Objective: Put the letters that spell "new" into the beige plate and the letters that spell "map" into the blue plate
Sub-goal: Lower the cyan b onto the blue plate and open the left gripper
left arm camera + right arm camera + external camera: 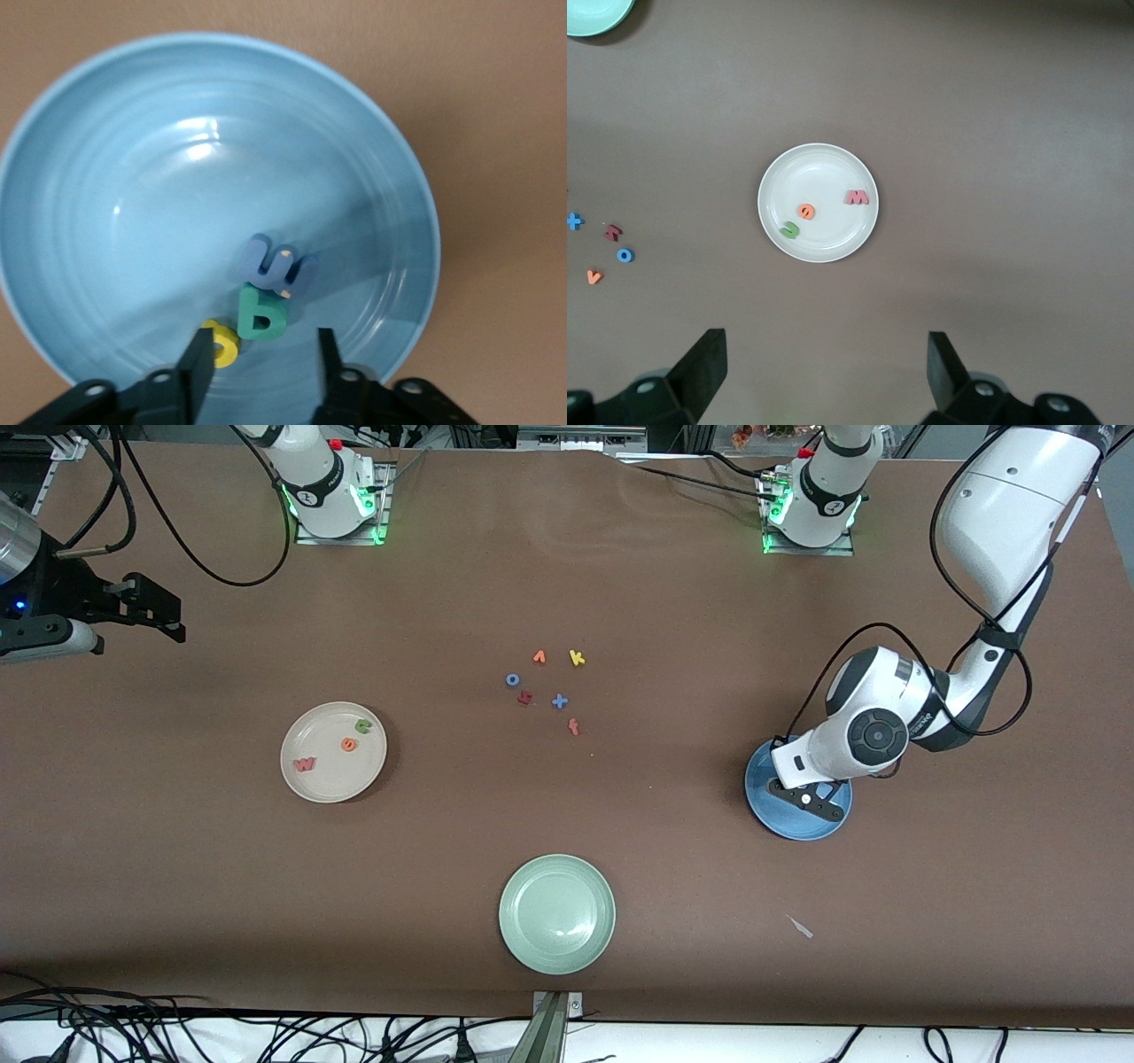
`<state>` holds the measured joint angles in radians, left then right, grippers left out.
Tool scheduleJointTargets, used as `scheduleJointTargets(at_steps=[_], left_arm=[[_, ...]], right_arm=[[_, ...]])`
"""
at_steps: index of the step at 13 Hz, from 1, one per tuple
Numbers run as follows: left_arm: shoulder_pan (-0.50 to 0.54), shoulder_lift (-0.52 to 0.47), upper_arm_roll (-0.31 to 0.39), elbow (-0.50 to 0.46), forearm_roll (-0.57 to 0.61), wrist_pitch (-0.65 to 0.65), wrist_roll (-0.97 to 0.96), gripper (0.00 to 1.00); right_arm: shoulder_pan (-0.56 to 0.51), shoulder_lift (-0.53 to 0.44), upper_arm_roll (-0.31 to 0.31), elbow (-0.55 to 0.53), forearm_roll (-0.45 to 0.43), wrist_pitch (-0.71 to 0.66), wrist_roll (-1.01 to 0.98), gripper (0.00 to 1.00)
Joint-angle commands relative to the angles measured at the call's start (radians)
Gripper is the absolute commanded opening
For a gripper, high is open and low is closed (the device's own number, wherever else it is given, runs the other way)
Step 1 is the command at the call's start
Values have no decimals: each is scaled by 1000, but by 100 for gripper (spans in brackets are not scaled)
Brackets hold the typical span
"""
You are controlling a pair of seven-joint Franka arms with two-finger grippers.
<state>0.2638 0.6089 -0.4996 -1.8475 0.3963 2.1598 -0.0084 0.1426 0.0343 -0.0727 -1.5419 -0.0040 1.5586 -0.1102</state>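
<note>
Left hand (pixel 261 359) over blue plate (pixel 106 177) near the left arm's worktop end, fingers parted, gripping nothing; m (pixel 276 264), p (pixel 261 312), a (pixel 221 343) lie below. Right hand (pixel 824 367) wide open, waiting. Beige plate (pixel 310 784) holds w (pixel 305 763), e (pixel 349 744), n (pixel 363 725).

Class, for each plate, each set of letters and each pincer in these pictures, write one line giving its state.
beige plate: holds the green n, orange e and pinkish-red w.
blue plate: holds the blue m, teal p and yellow a.
pale green plate: empty.
left pincer: open, over the blue plate.
right pincer: open, waiting.
</note>
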Motion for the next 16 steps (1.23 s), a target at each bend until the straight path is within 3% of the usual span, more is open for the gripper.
scheduleJointTargets(at_steps=[1,3,7,10,12,14,16], left_arm=[[-6,-116,-16,-2,19,-46,-8,100],[0,-188,-25,49,-11,-116,-7,100],[6,-199,-25,285,-137,-296,2,100],[-6,-294,12,292,-191,-308,-2,100],[-110,-391,158,275,-250,-320,-5,100],[-167,-454,284,275,-386,-360,-5,100],[-280,-512,404,258,-396,-421,-10,100]], right_arm=[[-8,12,4,29,1,-12,-2,100],[-8,13,4,29,1,-12,-3,100],[-8,12,4,29,1,-12,-2,100],[-8,13,4,29,-1,-12,-3,100],[-9,13,4,29,-1,-12,-3,100],[-9,13,4,29,1,-12,-3,100],[-9,12,4,29,1,-12,-3,100]])
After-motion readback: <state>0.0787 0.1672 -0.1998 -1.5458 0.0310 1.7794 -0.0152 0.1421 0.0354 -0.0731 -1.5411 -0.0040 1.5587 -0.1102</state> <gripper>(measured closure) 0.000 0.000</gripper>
